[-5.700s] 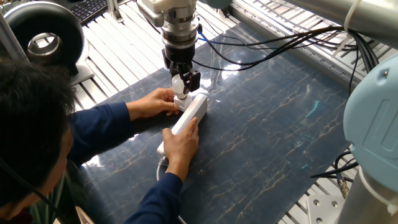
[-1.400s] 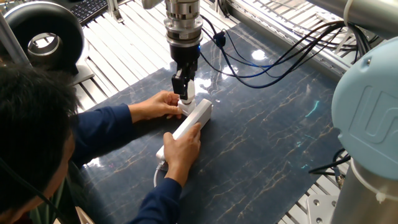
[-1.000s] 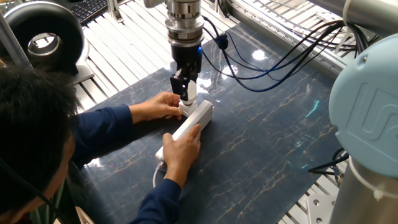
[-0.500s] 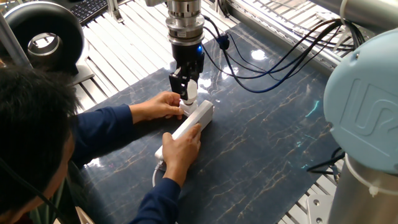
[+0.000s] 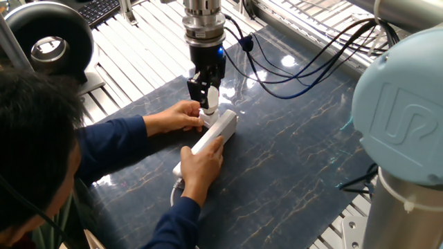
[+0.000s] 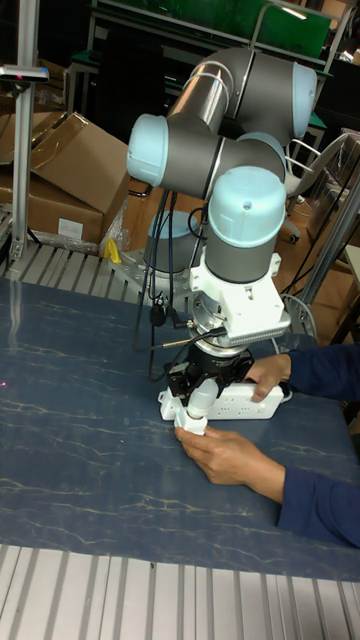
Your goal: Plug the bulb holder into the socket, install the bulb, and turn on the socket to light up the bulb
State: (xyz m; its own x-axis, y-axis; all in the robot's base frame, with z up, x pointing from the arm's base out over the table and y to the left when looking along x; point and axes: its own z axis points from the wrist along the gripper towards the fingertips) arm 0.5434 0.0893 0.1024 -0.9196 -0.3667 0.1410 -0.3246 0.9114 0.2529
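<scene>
On one dark mat (image 5: 297,159), one pincer (image 5: 206,97) grips one bulb (image 5: 210,98).

1. A dark blue marbled mat (image 5: 297,159) covers the tabletop.
2. A black round device with a shiny centre (image 5: 50,38) sits beyond the mat's far left corner.
3. A black keyboard (image 5: 97,10) lies just behind that device.
4. Cardboard boxes (image 6: 70,175) stand behind the mat in the tall fixed view.

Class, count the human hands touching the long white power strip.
1: one hand rests along the strip's near end, the other hand holds the bulb holder below the pincer.
</scene>
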